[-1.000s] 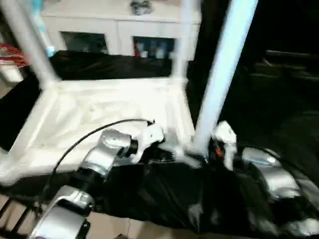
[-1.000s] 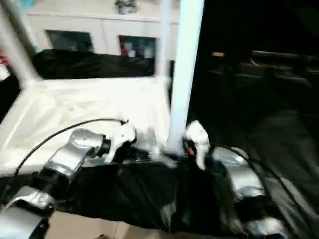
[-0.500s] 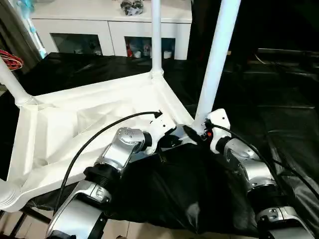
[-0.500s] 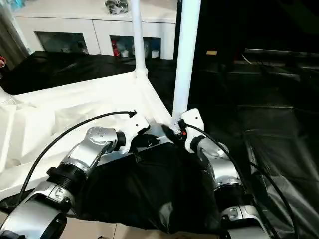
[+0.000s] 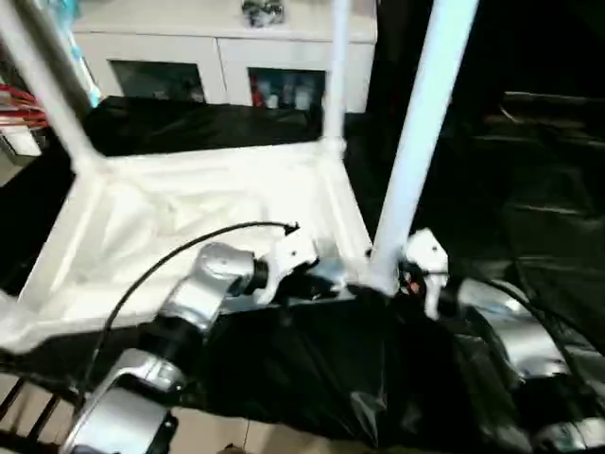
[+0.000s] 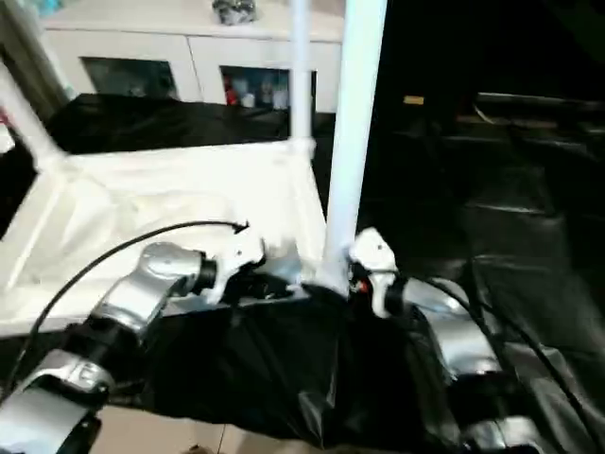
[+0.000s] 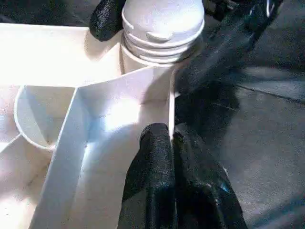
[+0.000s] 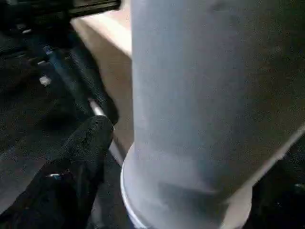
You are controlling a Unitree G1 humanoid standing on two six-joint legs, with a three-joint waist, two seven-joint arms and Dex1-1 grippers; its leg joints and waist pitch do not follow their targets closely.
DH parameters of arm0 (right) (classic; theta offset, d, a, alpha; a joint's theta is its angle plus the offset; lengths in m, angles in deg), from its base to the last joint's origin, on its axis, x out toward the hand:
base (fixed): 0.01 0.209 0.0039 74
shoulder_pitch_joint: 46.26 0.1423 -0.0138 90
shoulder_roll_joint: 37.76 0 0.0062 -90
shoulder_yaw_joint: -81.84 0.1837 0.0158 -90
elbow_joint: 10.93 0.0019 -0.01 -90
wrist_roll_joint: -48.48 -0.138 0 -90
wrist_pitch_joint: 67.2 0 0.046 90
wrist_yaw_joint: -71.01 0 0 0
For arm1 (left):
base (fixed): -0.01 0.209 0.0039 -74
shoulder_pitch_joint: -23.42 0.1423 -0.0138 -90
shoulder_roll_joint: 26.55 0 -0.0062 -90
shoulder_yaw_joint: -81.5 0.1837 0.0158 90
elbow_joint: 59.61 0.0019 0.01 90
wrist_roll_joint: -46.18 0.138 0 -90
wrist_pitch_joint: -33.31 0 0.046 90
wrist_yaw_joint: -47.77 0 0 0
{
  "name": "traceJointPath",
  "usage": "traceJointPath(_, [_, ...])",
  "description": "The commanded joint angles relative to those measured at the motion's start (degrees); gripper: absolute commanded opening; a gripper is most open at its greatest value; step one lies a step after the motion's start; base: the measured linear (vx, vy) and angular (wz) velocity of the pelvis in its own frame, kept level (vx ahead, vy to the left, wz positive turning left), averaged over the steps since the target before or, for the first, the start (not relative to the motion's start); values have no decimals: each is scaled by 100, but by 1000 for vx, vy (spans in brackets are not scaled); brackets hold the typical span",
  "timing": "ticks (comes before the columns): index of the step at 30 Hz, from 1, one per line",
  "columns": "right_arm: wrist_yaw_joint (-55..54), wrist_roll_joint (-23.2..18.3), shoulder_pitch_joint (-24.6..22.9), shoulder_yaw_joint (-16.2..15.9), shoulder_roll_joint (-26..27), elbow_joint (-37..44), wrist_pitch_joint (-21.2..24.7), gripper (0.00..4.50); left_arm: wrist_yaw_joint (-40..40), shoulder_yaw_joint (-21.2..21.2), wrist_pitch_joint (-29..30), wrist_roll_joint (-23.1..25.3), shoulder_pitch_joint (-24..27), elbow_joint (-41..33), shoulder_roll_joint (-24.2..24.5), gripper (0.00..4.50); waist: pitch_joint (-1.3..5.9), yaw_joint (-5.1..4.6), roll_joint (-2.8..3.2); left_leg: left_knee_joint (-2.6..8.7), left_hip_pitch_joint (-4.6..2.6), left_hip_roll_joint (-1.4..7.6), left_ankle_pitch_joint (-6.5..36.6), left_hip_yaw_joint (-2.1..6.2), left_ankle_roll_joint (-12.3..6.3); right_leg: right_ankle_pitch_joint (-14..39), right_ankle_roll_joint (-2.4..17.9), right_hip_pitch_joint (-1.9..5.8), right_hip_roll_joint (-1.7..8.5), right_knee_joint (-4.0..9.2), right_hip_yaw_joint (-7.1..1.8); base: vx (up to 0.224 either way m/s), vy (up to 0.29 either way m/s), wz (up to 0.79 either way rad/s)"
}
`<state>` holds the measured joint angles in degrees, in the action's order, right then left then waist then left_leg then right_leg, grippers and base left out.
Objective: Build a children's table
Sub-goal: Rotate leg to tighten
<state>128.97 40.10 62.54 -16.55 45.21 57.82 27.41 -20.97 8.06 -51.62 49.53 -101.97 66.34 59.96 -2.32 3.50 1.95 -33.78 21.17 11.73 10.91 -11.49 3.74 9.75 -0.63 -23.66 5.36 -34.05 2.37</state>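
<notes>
The children's table (image 5: 189, 203) lies upside down on black cloth, its ribbed white underside facing up. Three white legs stand in corner sockets: the near right leg (image 5: 416, 142), the far right leg (image 5: 333, 76) and a left leg (image 5: 47, 85). My left gripper (image 7: 170, 136) is shut on the thin rim wall (image 7: 143, 81) just beside the near right socket. My right gripper (image 5: 383, 281) is open at the base of the near right leg (image 8: 214, 95), one black finger (image 8: 81, 162) beside it and its fingers on either side of the leg.
A white cabinet (image 5: 227, 57) with glass-fronted compartments stands at the back. Black cloth (image 5: 312, 369) covers the surface under and right of the table. A red wire object (image 5: 24, 104) sits at the far left. A black cable (image 5: 189, 246) arcs over my left forearm.
The head views have shifted and blurred, so the camera moved. Both grippers stay at the table's near right corner, the left on the rim and the right at the leg's base.
</notes>
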Motion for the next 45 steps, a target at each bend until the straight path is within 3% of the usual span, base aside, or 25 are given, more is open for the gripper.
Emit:
traceJointPath(1, [563,-146,-144,-354,-73,235,127,392,-363,-40,-191,-521,21,-344,-85,0,316,12,-82,405,-54,144,1394,47,-430,1338,1413,295,210,410,-147,0,0,0])
traceJointPath(2, [749,-101,-146,-412,-178,216,104,367,-604,15,-134,-549,49,-388,14,0,311,7,-69,409,-40,145,1402,47,-432,1312,1427,287,211,408,-146,0,0,0])
traceJointPath(7, [941,47,-99,-535,-285,116,71,335,-782,55,-115,-535,47,-345,109,0,314,14,-71,407,-50,138,1388,49,-382,1445,1410,277,217,412,-141,0,0,0])
traceJointPath(13, [1059,-53,-70,-581,-282,239,204,286,-882,11,-124,-544,98,-396,158,0,315,9,-111,406,-42,142,1277,52,-396,1374,1399,282,220,396,-146,0,0,0])
traceJointPath(15, [1046,-74,-83,-582,-253,266,234,282,-819,0,-128,-530,112,-398,157,0,313,2,-164,395,-36,136,1246,42,-425,1421,1373,280,221,403,-148,0,0,0])
traceJointPath(17, [749,-61,-86,-494,-73,179,259,275,-427,-46,-113,-428,87,-312,57,0,313,13,-147,398,-38,139,1233,49,-429,1478,1358,276,229,400,-148,0,0,0])
traceJointPath(19, [110,79,10,-332,191,-135,158,274,82,-117,-9,-310,13,-195,-122,0,301,-3,-184,409,-35,134,1285,52,-383,1680,1288,262,236,421,-150,0,0,0])
traceJointPath(20, [110,79,10,-332,191,-135,158,274,82,-117,-9,-310,13,-195,-122,0,294,-20,-165,411,-44,122,1369,55,-318,1899,1232,243,246,448,-150,0,0,0])
traceJointPath(23, [-741,244,184,-118,504,-581,58,273,618,-173,84,-185,-76,-60,-348,0,280,-77,-187,436,-35,119,1465,73,-207,2165,1113,231,239,470,-146,0,0,0])
traceJointPath(26, [-2284,361,575,251,1160,-1332,65,272,1664,-223,205,12,-241,195,-917,0,278,-165,-166,438,-44,84,1600,89,-115,2389,1022,227,226,508,-134,0,0,0])
traceJointPath(31, [-3044,532,850,274,1588,-1646,5,272,2266,-155,201,200,-357,412,-1162,0,307,-173,-158,422,-28,68,1464,77,-176,2125,1020,240,212,510,-138,0,0,0])
traceJointPath(32, [-3074,609,892,207,1683,-1652,-129,272,2341,-125,156,256,-386,453,-1168,0,316,-173,-131,412,-37,74,1451,68,-201,1990,1060,226,214,505,-143,0,0,0])
traceJointPath(33, [-3080,655,912,181,1733,-1661,-220,328,2348,-116,124,290,-407,483,-1171,0,323,-172,-146,417,-15,70,1398,75,-227,1873,1082,257,208,484,-134,0,0,0])
traceJointPath(34, [-3072,648,920,199,1764,-1635,-259,342,2323,-127,109,293,-416,485,-1163,0,326,-164,-158,414,-18,72,1380,72,-246,1822,1094,256,209,480,-134,0,0,0])
traceJointPath(41, [-2718,560,894,314,1414,-1491,-562,396,1642,-150,-20,99,-296,284,-908,0,335,-129,-128,406,-20,89,1289,63,-358,1483,1241,267,218,446,-140,0,0,0])
traceJointPath(42, [-2524,521,852,293,1321,-1440,-558,421,1511,-130,-43,66,-263,246,-845,0,341,-125,-136,400,-18,88,1259,63,-376,1411,1259,278,217,438,-138,0,0,0])
traceJointPath(45, [-1910,467,678,137,1060,-1263,-555,433,1265,-129,-6,-32,-207,174,-717,0,344,-89,-119,375,-15,97,1114,45,-534,983,1425,287,216,396,-142,0,0,0])
